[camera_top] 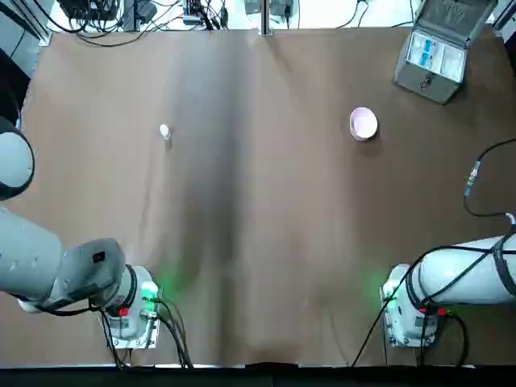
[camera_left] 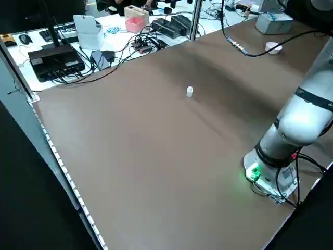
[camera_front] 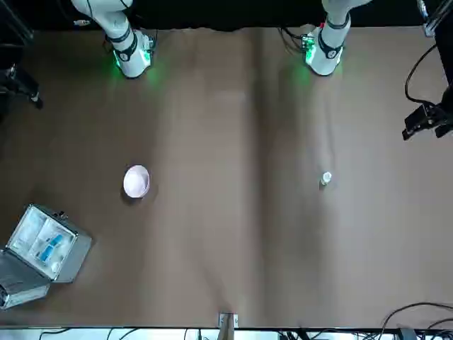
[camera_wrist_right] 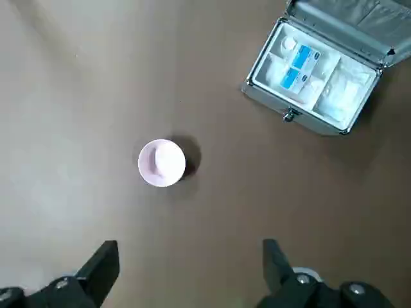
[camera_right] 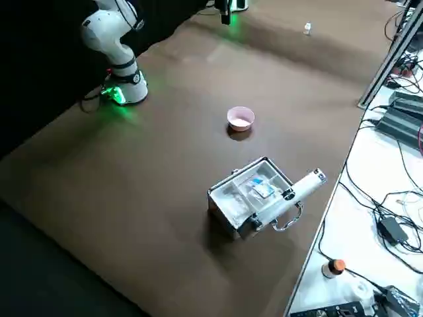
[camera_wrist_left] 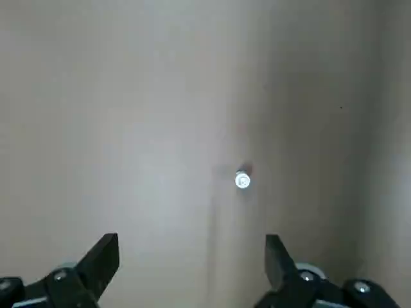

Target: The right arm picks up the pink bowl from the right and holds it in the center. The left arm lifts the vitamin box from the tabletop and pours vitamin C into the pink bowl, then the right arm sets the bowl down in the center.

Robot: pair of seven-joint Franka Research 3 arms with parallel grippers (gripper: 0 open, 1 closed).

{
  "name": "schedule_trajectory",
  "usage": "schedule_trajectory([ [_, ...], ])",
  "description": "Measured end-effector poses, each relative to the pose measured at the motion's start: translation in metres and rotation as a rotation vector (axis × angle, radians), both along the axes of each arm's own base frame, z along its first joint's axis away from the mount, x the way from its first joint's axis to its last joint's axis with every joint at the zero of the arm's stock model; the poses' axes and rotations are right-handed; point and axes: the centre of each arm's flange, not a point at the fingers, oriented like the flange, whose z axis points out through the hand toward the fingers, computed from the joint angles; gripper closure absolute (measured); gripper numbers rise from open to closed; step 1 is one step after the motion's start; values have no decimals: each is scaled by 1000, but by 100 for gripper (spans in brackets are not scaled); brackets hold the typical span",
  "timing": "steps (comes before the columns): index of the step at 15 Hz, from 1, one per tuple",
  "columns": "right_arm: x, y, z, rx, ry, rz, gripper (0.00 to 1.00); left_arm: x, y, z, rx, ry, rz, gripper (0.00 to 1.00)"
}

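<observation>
The right end effector [camera_wrist_right: 186, 273] hangs released, fingers spread wide, high above the tabletop [camera_top: 258, 242]; the pink bowl [camera_wrist_right: 162, 163] sits below and ahead of it, the open grey metal case [camera_wrist_right: 323, 77] beyond. The left end effector [camera_wrist_left: 191, 269], likewise spread, hovers above the vitamin box [camera_wrist_left: 242, 181], which stands upright.

Pale pink bowl [camera_top: 364, 124], white vitamin box [camera_top: 164, 131], brown tabletop [camera_top: 258, 226], grey metal case [camera_top: 435, 50]

Pink bowl [camera_right: 240, 118] near open metal case [camera_right: 254, 197]
</observation>
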Motion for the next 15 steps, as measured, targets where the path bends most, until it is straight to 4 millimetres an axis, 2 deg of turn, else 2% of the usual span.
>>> schedule_trajectory([
  [8,0,0,1,0,-2,1,1,4,-1,-9,-4,17,-9,0],
  [12,0,0,1,0,-2,1,1,19,2,-40,-18,69,-53,0],
  [15,0,0,1,0,-2,1,1,27,15,-61,-43,101,-127,0],
])
